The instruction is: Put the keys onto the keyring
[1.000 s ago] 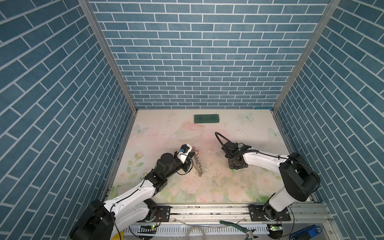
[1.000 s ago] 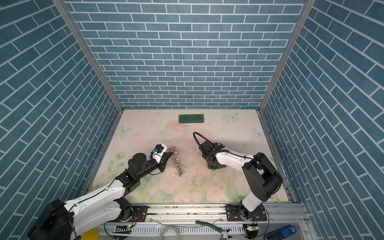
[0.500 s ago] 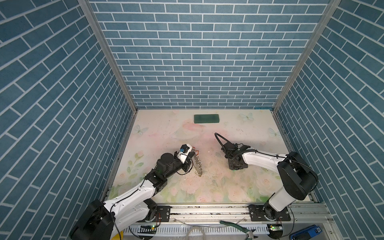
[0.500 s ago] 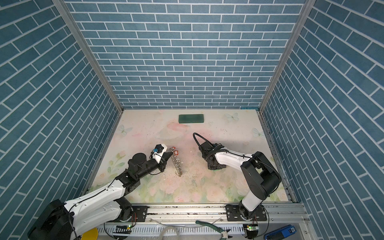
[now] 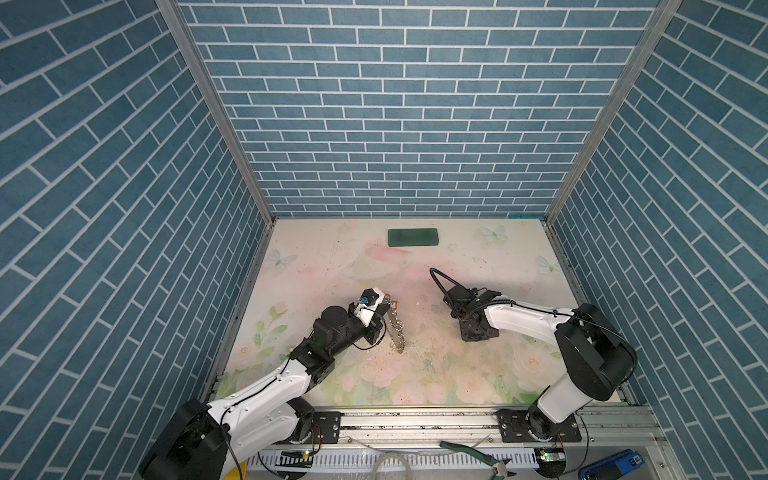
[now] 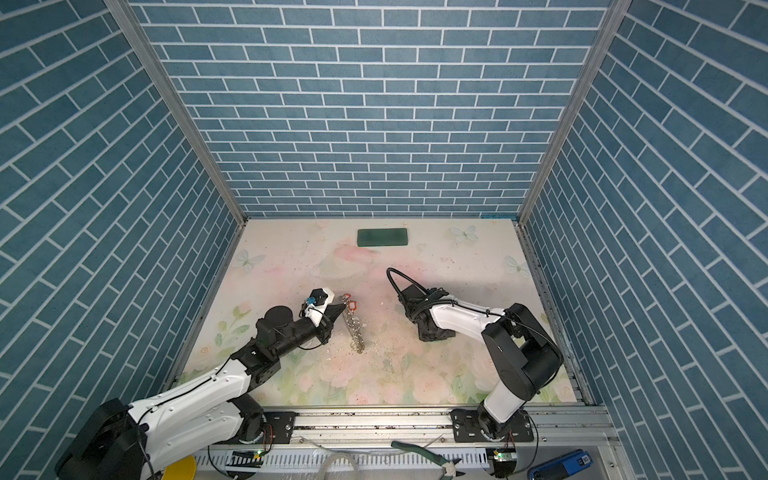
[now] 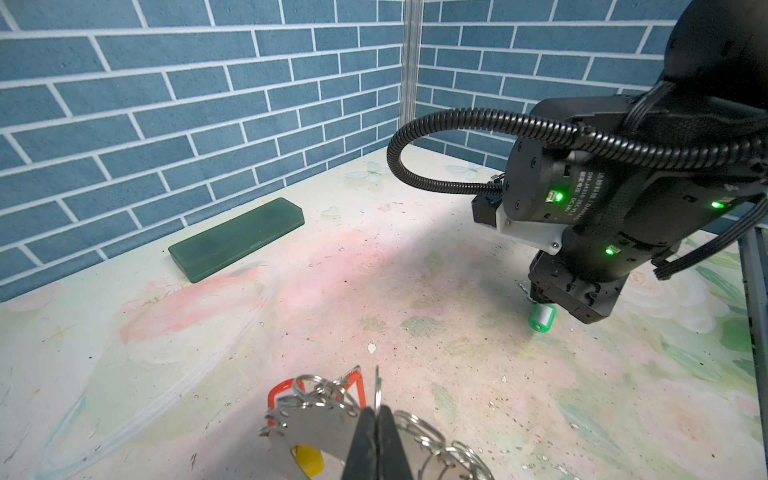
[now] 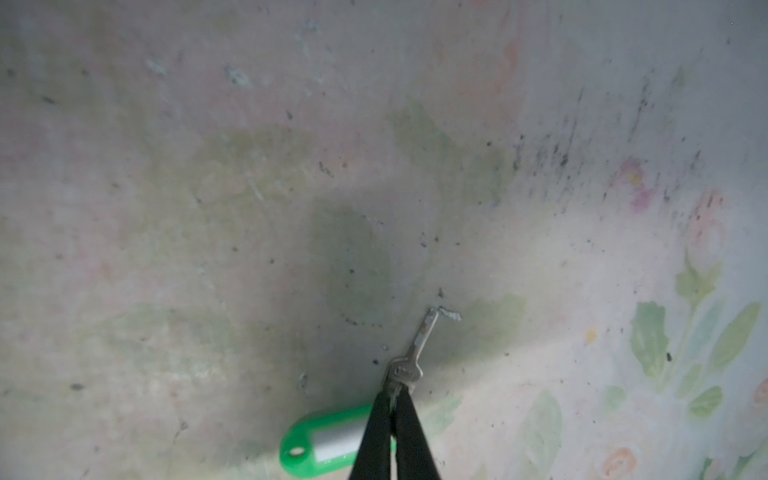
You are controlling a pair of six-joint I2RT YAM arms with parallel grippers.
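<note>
- Green-tagged key [image 8: 405, 370]: pinched at its head by the closed right gripper [image 8: 392, 401], right of centre.
- Keyring [image 7: 309, 424]: clamped by the closed left gripper [image 7: 376, 419], left of centre.
- Risk: the grip is thin and at the tips only, so the key may be dropped on lifting.
- Change: the right jaws have been narrowed since a second ago.

The keyring [image 5: 397, 328] sits left of the middle of the counter [image 5: 332, 266], clamped between the jaws of the left tool [image 7: 377, 415]. Well apart to its right, the right tool [image 8: 392, 395] points down at the counter and pinches the head of a key [image 8: 409, 368]. The key's blade reaches away from the tool, and its tag [image 8: 324, 442] lies on the counter just beside the tool. A case [image 5: 413, 238] lies at the back middle, near the rear wall and behind both tools. Pliers [image 5: 478, 451] lie in front of the counter, towards the right.
</note>
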